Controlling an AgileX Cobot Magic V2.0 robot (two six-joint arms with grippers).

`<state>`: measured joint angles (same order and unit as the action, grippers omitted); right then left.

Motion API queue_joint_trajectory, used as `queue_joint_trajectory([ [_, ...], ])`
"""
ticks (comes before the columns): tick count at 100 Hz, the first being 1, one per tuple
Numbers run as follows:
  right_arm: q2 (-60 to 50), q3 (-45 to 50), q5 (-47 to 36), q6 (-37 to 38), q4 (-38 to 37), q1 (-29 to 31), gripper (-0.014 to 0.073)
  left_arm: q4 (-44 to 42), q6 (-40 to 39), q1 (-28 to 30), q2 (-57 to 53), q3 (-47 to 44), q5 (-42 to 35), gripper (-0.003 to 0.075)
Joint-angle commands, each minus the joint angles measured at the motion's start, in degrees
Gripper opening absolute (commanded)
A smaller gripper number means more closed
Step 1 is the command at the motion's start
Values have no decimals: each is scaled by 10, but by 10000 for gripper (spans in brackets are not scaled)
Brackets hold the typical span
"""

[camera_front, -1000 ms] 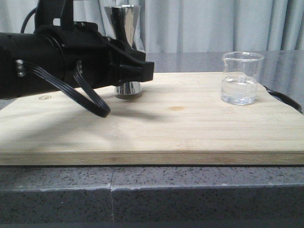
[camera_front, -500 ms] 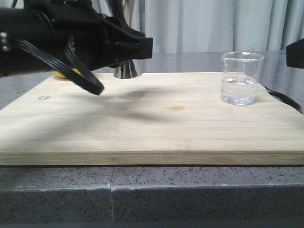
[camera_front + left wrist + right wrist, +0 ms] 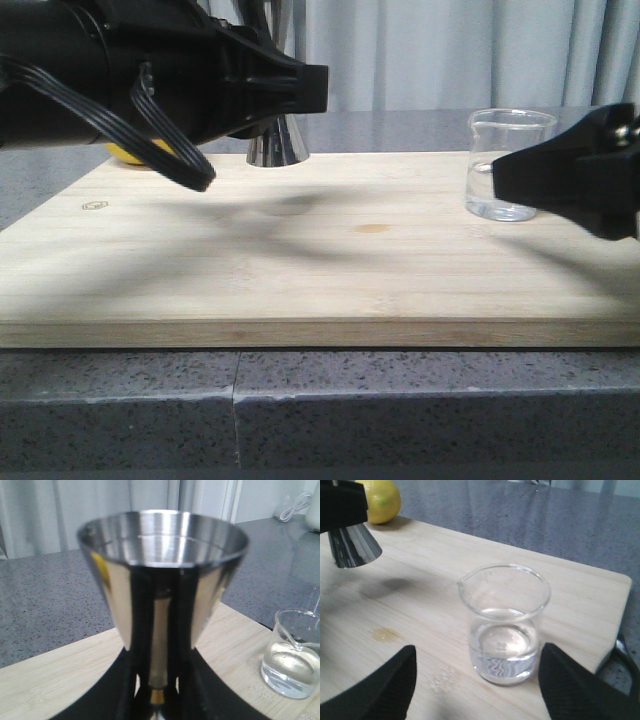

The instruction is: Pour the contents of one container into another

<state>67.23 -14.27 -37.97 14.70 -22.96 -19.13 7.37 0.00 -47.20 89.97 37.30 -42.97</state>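
My left gripper (image 3: 312, 90) is shut on the waist of the steel jigger (image 3: 275, 146) and holds it upright, a little above the wooden board (image 3: 320, 285). The left wrist view shows the jigger (image 3: 162, 575) filling the middle, with the left gripper (image 3: 157, 695) clamped round its waist. The glass beaker (image 3: 508, 135), about a third full of clear liquid, stands on the board's right part. My right gripper (image 3: 520, 180) is open and low just in front of it. In the right wrist view the beaker (image 3: 504, 625) stands just beyond the spread fingers (image 3: 385, 685), untouched.
A yellow lemon (image 3: 382, 500) lies on the board's far left corner, partly behind the left gripper. A small yellowish stain (image 3: 372, 229) marks the board's middle. A black cable or handle (image 3: 627, 655) lies by the board's right edge. A grey stone counter (image 3: 400, 410) carries the board.
The left gripper has lifted the jigger off the board and holds it higher. The right gripper has come in from the right and now is just short of the beaker.
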Motion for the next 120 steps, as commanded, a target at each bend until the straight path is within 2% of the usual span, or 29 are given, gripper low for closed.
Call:
queue_joint_trajectory([
  [1,19,-13,-88,-30,16,-1,470,-5,-6,-5,-25,16,-43,-19],
  [48,83,-23,-160,-56,43,33,470,-6,-6,-5,-25,16,-41,-19],
  [120,168,-68,-217,-56,43,34,470,-6,-6,-5,-25,16,-39,-19],
])
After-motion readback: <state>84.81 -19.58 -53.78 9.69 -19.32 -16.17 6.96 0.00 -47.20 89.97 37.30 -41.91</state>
